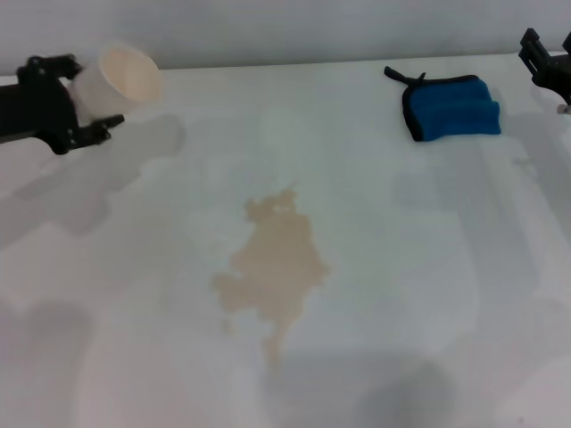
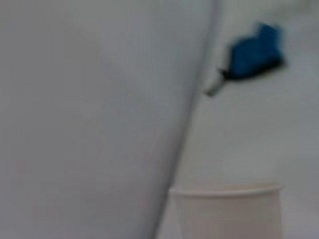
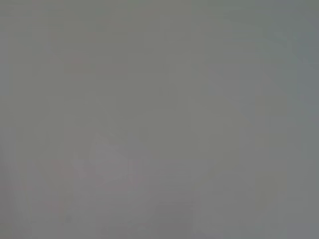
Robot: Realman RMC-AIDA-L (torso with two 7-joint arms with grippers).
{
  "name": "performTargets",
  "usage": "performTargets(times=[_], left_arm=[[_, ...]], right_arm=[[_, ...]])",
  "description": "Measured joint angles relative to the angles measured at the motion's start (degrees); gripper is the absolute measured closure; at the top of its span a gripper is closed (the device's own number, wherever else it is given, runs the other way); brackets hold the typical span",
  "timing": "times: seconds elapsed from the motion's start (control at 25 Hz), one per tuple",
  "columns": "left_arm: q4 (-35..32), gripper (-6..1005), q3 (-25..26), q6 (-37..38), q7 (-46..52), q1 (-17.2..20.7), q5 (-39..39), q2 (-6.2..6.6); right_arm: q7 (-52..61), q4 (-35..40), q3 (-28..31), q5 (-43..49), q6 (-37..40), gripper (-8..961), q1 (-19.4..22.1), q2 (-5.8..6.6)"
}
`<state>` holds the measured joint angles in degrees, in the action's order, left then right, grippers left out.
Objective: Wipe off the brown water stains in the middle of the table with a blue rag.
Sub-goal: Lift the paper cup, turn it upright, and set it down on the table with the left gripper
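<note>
Stain in the middle, rag untouched at upper right.
The left gripper, upper left, clamps a tilted paper cup. The brown water stains spread mid-frame on the table; the blue rag lies near the right gripper, whose grip I cannot tell.

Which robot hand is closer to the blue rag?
The right gripper is closer, just beside the rag at the table's far right. The left gripper holds a cup far across the table.
</note>
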<state>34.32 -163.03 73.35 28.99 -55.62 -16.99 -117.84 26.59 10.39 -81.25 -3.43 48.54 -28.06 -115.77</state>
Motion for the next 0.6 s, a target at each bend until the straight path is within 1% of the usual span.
performTargets(times=[0.08, 0.12, 0.16, 0.2, 0.24, 0.28, 0.32, 0.4, 0.44, 0.48, 0.52, 0.6], left_arm=[[-3.0, 348, -0.01, -0.25, -2.17, 3.54, -6.73, -0.31], [-3.0, 348, -0.01, -0.25, -2.17, 3.54, -6.73, -0.31], [-5.54, 349, 0.01, -0.55, -3.58, 5.59, -10.5, -0.33], [-5.54, 349, 0.01, -0.55, -3.58, 5.59, -10.5, -0.33], [-7.52, 350, 0.05, -1.04, -4.75, 6.94, -13.64, -0.33], [-7.52, 350, 0.05, -1.04, -4.75, 6.94, -13.64, -0.33], [-12.35, 350, 0.08, -2.98, -7.85, 10.05, -20.76, -0.34], [-15.69, 351, 0.1, -4.64, -9.99, 11.84, -24.56, -0.35], [-15.69, 352, 0.1, -4.64, -9.99, 11.84, -24.56, -0.35], [-20.42, 352, 0.14, -7.37, -12.27, 14.12, -29.77, -0.36], [-20.76, 353, 0.14, -7.68, -12.45, 14.32, -30.35, -0.37], [-23.58, 353, 0.16, -9.66, -13.65, 15.45, -34.39, -0.45]], right_arm=[[-0.19, 0.06, 0.74, 0.0, 0.09, 273, -0.08, 0.02], [-0.32, 0.06, 1.07, 0.0, 0.1, 273, -0.1, 0.02], [-0.32, 0.06, 1.07, 0.0, 0.1, 273, -0.1, 0.02], [-0.4, 0.06, 1.29, 0.0, 0.1, 273, -0.11, 0.01], [-0.42, 0.05, 1.39, 0.0, 0.1, 273, -0.09, -0.01], [-0.42, 0.04, 1.4, 0.0, 0.1, 273, -0.05, -0.04], [-0.38, 0.02, 1.42, -0.01, 0.1, 273, 0.07, -0.06], [-0.24, 0.0, 1.44, -0.01, 0.1, 273, 0.14, -0.06], [-0.24, 0.0, 1.44, -0.01, 0.1, 273, 0.14, -0.06], [-0.18, 0.0, 1.44, 0.0, 0.1, 274, 0.16, -0.06], [-0.13, -0.01, 1.45, 0.0, 0.1, 274, 0.16, -0.12], [-0.11, -0.02, 1.45, 0.0, 0.1, 274, 0.16, -0.17]])
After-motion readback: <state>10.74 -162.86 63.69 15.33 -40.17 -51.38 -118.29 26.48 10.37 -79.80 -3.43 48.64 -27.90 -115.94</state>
